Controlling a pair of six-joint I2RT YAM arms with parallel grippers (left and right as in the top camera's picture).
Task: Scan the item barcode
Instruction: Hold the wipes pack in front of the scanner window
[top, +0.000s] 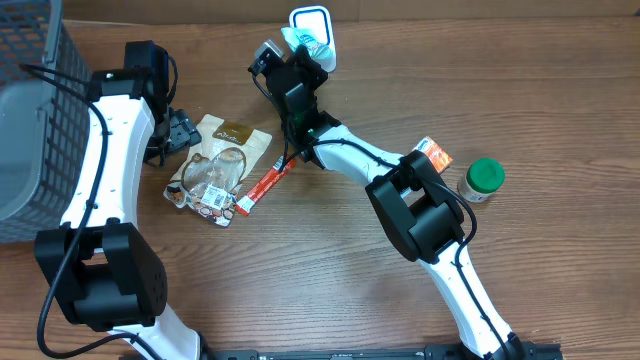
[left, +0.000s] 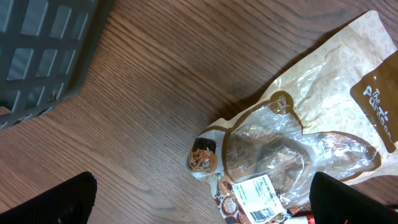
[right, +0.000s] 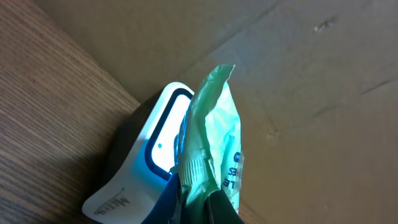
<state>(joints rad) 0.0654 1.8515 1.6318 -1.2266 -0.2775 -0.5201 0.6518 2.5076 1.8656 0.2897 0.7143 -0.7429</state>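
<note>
At the rounded white scanner (right: 146, 168), right claw (right: 194, 202) clenches a crinkled green packet (right: 214, 137); left claw (top: 178, 128) gapes.

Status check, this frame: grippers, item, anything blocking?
Right gripper shut on green packet, held at scanner. Left gripper open over snack bag. Nothing blocking.

The basket (top: 40, 90) lies left of the snack bag (top: 222, 160), the jar (top: 482, 180) far right, the scanner (top: 320, 20) behind.
</note>
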